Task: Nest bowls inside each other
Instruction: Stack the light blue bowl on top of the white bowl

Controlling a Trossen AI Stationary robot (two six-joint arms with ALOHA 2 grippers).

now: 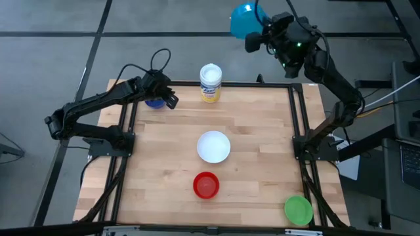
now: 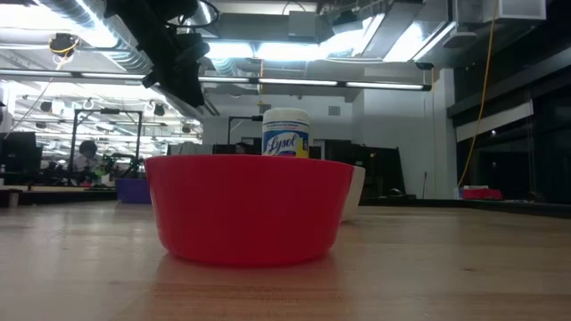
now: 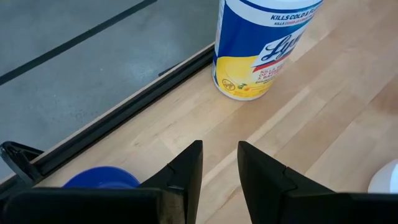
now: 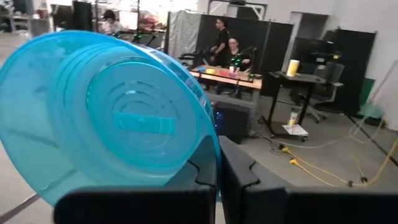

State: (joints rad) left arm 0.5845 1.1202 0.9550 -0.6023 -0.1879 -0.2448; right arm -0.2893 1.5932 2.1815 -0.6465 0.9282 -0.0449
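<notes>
The right gripper (image 1: 252, 40) is pinched on the rim of the teal bowl (image 1: 244, 19), out past the worktop (image 1: 262, 164) (over the floor), so a slip drops it far from the white bowl (image 1: 213, 145).

The only readable writing stands on the tall cylindrical canister with a white lid and blue-and-yellow label (image 1: 210, 83), at the far edge of the wooden table near its middle. In the low view its label (image 2: 285, 140) shows the brand "Lysol" in slanted blue script on white. In the left wrist view the same label (image 3: 261, 46) carries "KILLS COLD & FLU" in blue capitals on the white strip above the blue band, with a smaller line below too small to read.
</notes>
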